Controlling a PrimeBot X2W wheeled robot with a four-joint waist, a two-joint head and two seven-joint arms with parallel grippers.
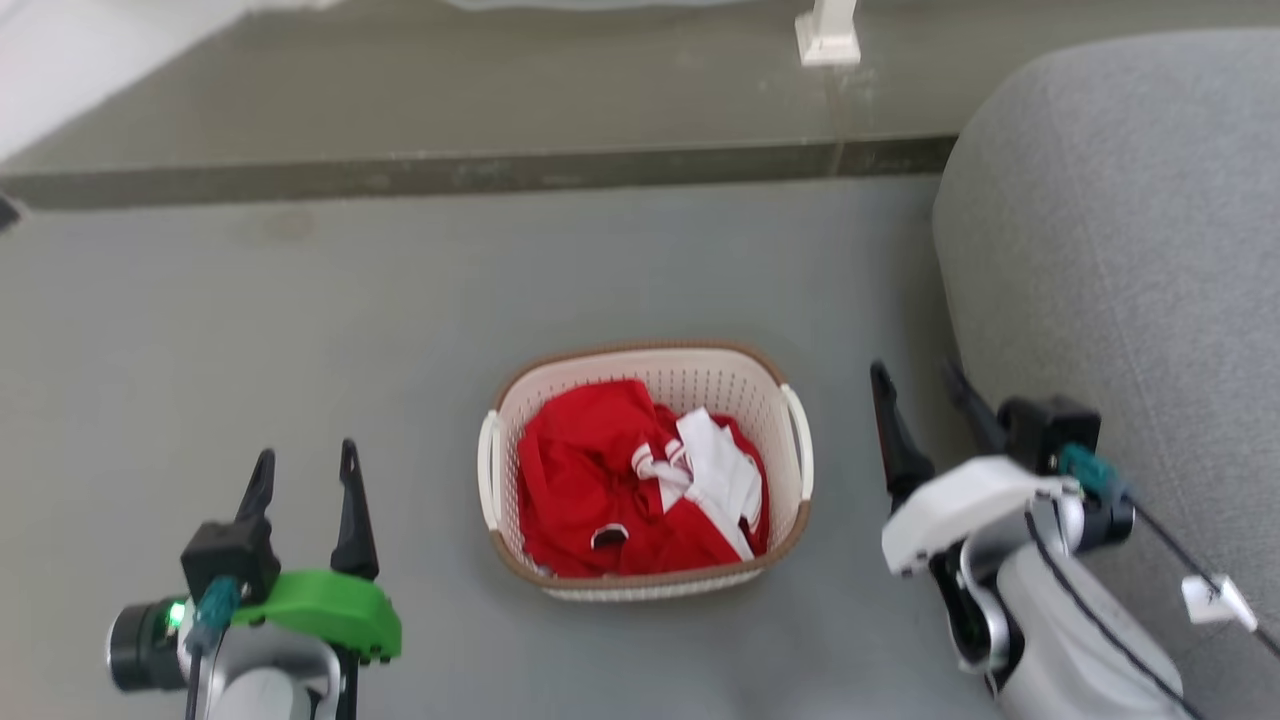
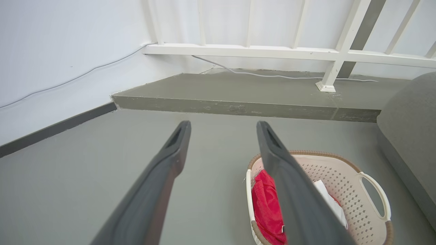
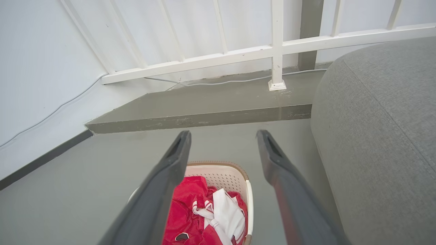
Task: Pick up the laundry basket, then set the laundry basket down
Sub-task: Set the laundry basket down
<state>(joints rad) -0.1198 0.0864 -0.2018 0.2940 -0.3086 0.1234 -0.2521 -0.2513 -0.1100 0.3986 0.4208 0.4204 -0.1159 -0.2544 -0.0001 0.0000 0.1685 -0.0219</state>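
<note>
1. Location: the laundry basket (image 1: 700,385) stands on the grey floor (image 1: 250,330) between both arms, holding red and white clothing (image 1: 590,480). A grey sofa (image 1: 1120,250) lies to its right.
2. Left end effector (image 1: 305,462): fingers spread, empty, well apart from the basket.
3. Right end effector (image 1: 913,375): fingers spread, empty, near the right handle (image 1: 800,440), not touching.
4. Judged step: approach. Each end effector should take its own side handle at equal height, so the lift stays level. The right arm has little room beside the sofa.
5. Unclear: both wrist views cut off the basket's near end, and the gap behind the left handle (image 1: 488,470) cannot be judged.
</note>
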